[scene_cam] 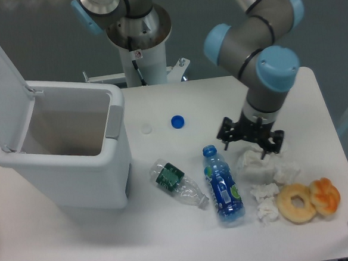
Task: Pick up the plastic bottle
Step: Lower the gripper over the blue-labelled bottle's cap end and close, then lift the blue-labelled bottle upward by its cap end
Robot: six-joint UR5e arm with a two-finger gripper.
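So the blue bottle is lying flat on the table, cap pointing toward the back, base toward the front edge, long axis running pretty much front to back with a slight tilt. The gripper hangs over the crumpled white tissues, just to the right of the bottle's cap end in the picture, and isn't touching the bottle. The fingers look spread apart with nothing between them. My guess is the arm needs to shift left in the picture and a bit toward the front to get over the bottle's middle, with the fingers closing across the narrow width. The crushed clear bottle sits close on the other side, so there's some risk of bumping it.
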